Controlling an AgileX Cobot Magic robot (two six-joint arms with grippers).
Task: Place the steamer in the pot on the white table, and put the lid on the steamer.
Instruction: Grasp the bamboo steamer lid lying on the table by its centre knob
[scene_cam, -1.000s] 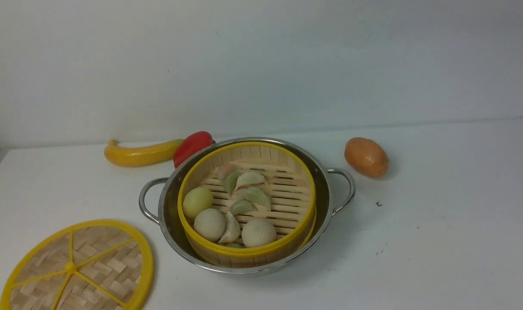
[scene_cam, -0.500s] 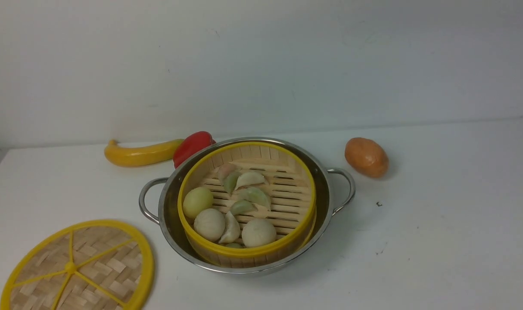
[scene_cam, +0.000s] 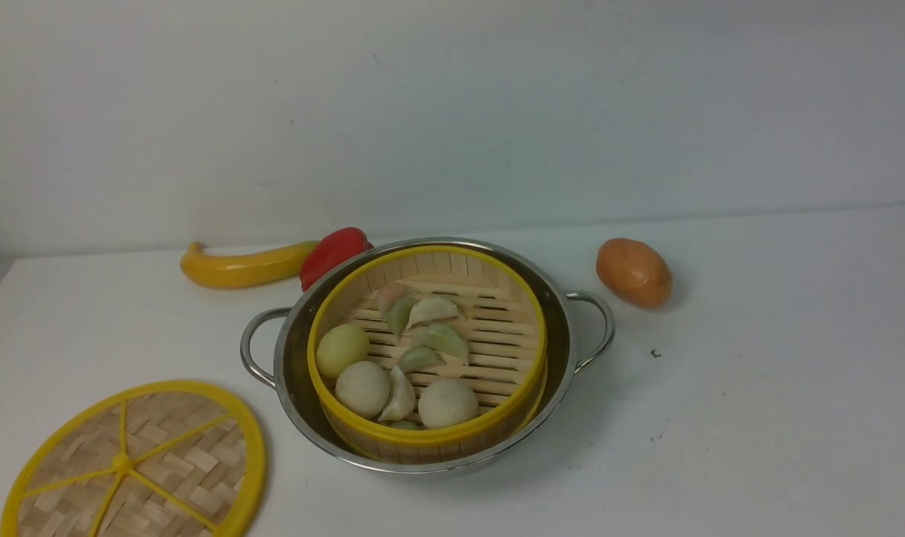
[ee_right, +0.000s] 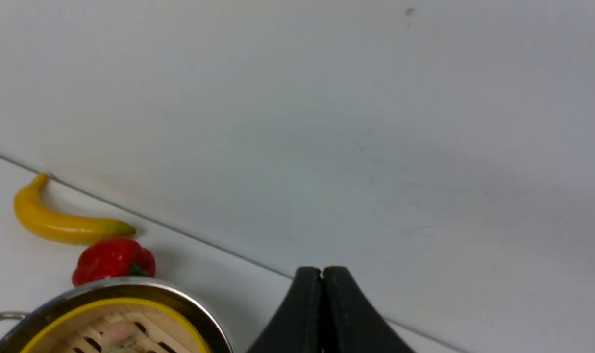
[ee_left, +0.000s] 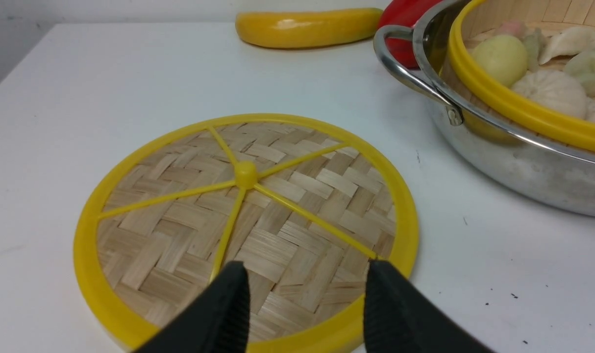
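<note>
My left pincer [ee_left: 305, 268] hangs low over the near edge of the lid [ee_left: 246, 215], its two black fingers [ee_left: 231, 299] spread wide and angled forward and down. One is over the weave and the other over the yellow rim; I cannot tell whether they touch. It holds nothing.

My right pincer [ee_right: 322, 272] is raised and aimed at the back wall [ee_right: 376, 98], its jaws pressed together on nothing, with the far rim of the pot [ee_right: 131, 284] showing beside it.

The lid lies flat on the white surface [scene_cam: 758, 418] at the near left, knob up, just beside the pot and apart from it. It is round, so it has no long axis.

The steamer [scene_cam: 423, 436] sits upright inside the pot [scene_cam: 292, 373], open side up, with buns [scene_cam: 363, 388] and dumplings [scene_cam: 434, 309] on its slats. The pot's two handles point left and right across the surface.

Behind the pot lie a banana [scene_cam: 244, 265] and a red pepper [scene_cam: 333, 252]; a potato [scene_cam: 634, 272] sits off to the right.
</note>
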